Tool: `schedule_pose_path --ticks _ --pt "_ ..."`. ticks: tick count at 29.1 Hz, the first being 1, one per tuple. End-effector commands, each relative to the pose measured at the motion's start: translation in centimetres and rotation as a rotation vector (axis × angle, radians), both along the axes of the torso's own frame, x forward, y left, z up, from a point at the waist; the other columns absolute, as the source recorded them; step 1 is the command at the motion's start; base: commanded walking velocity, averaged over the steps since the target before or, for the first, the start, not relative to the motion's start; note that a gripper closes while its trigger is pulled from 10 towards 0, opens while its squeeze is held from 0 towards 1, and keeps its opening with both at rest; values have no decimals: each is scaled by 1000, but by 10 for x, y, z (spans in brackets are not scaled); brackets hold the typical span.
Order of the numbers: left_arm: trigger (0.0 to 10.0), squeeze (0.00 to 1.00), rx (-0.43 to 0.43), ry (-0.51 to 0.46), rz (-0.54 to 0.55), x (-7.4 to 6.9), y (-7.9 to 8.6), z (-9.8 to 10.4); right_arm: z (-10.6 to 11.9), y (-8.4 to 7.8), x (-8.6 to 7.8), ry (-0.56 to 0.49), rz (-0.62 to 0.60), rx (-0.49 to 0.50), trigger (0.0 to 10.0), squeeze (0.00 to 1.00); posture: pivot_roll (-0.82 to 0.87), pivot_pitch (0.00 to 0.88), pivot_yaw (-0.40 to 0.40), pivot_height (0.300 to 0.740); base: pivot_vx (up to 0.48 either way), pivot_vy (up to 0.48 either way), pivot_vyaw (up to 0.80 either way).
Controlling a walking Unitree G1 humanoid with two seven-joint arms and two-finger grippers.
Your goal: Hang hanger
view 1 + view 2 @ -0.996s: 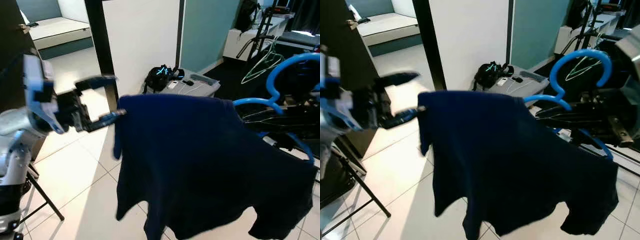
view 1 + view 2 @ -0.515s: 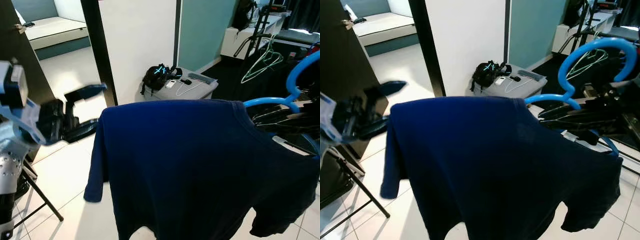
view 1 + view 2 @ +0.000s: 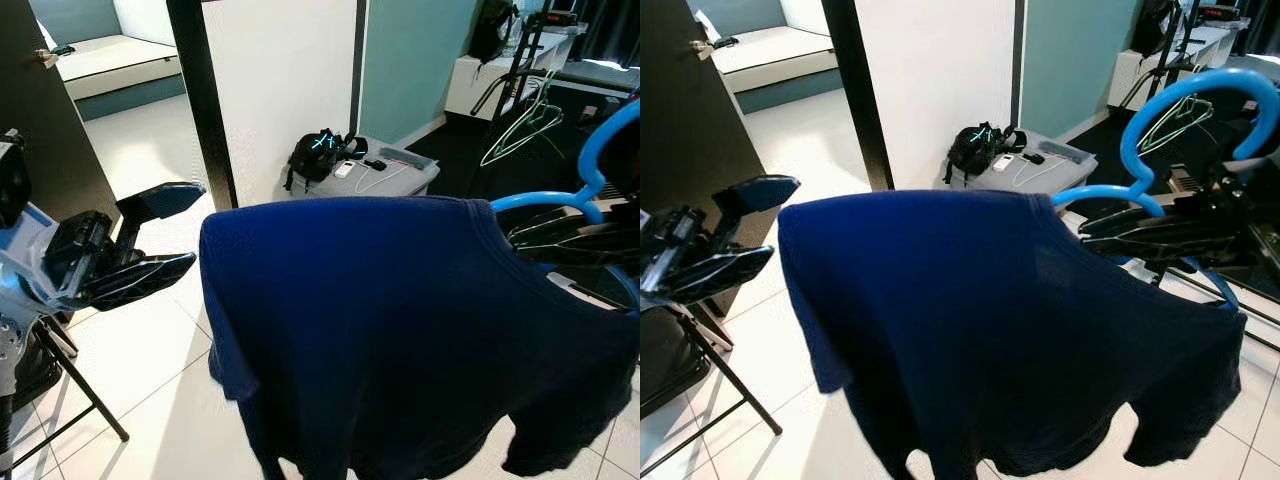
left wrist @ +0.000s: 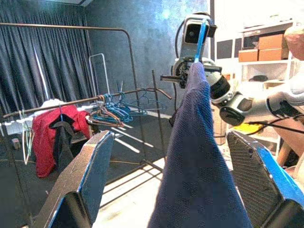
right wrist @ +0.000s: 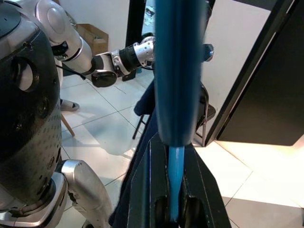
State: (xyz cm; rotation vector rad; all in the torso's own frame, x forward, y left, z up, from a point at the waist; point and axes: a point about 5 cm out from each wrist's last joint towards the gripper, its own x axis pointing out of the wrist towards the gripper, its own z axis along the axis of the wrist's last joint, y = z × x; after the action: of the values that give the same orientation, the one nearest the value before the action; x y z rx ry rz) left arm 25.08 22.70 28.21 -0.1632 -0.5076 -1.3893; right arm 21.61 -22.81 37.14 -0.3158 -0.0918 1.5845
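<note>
Blue plastic hanger (image 3: 1160, 150), stiff yet swaying under a limp shirt (image 3: 400, 330), sat clamped at three o'clock in the right gripper (image 3: 1140, 232); left gripper (image 3: 150, 240) gaped wide

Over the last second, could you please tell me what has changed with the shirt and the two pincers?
The left pincer let go of the navy shirt's shoulder and drew back, open, to the left. The freed sleeve dropped and hangs loose. The right pincer remains shut on the blue hanger carrying the shirt.
</note>
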Motion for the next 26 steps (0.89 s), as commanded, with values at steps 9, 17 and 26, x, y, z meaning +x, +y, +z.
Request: schedule_pose_path --ticks 9,17,26 --pt "10000 0 19 55 -127 -9 -13 -9 5 1 -2 -21 13 11 10000 0 -60 0 23 735 0 0 0" --pt "10000 0 46 83 -164 -9 -30 -21 5 1 -2 -24 15 18 10000 0 -58 0 24 735 0 0 0" --pt "0 0 21 126 -132 -1 -48 -31 4 4 -1 -23 25 39 10000 0 -55 0 25 735 0 0 0"
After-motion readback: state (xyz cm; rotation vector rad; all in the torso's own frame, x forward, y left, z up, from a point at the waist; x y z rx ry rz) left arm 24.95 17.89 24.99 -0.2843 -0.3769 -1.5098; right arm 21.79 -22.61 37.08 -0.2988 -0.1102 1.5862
